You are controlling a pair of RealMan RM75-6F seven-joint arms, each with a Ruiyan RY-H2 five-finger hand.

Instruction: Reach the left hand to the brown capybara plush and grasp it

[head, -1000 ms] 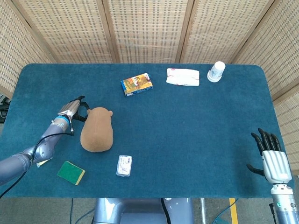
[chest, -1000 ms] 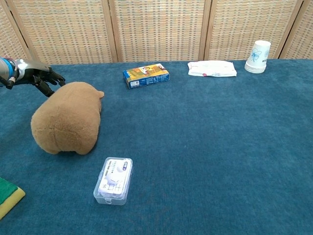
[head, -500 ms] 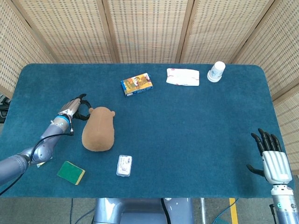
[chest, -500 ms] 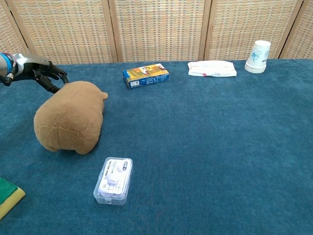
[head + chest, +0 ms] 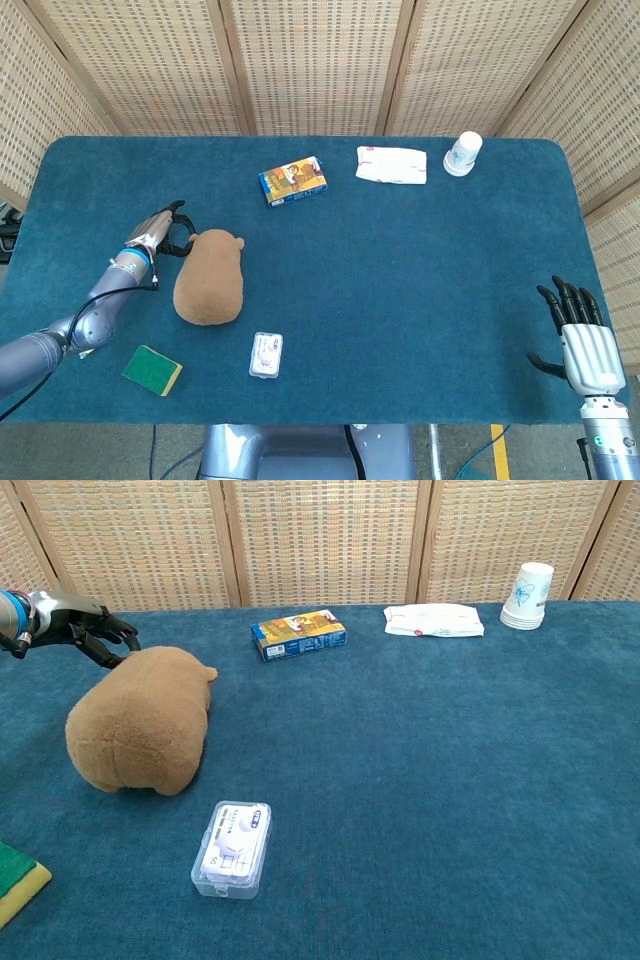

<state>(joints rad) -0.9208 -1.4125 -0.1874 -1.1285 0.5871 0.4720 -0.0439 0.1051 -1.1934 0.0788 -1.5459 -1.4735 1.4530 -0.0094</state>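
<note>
Capybara plush [image 5: 209,280] is lying on the bench [image 5: 400,260], just right of the left hand [image 5: 166,229]. Hand is holding nothing, fingers curled beside its head; needs opening wider, wrapping over the body.

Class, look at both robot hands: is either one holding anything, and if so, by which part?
Nothing is firmly held. The left hand reaches the head end of the brown capybara plush, fingers curled beside it; the right hand is empty.

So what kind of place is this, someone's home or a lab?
Most likely a lab or test setup, not a home: a table covered in blue cloth, woven screens closing it in, and unrelated odds like a capybara plush, snack box and paper cups laid out before a robot hand.
</note>
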